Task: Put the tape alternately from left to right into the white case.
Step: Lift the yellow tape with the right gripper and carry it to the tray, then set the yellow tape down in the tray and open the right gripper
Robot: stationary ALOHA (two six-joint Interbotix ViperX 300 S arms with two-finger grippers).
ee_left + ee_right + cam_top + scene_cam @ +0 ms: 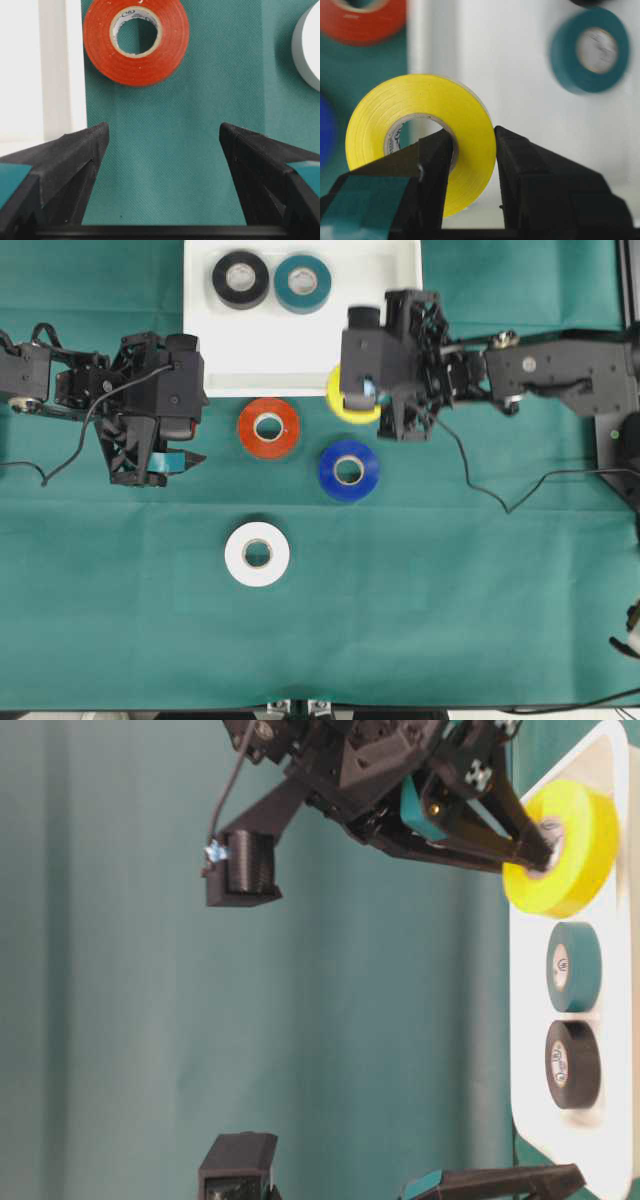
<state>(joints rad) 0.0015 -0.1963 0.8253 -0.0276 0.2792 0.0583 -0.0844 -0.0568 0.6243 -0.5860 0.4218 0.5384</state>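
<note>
The right gripper (472,150) pinches the yellow tape roll (427,107) through its wall, one finger inside the core, holding it above the near rim of the white case (300,365). The left gripper (162,145) hangs open short of the red-orange roll (136,40).

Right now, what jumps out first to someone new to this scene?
The yellow tape roll pinched through its core by the right gripper, held at the near edge of the white case. Inside the case, the black roll and teal roll lie side by side. The left gripper stands open, facing the red-orange roll on the green cloth.
</note>
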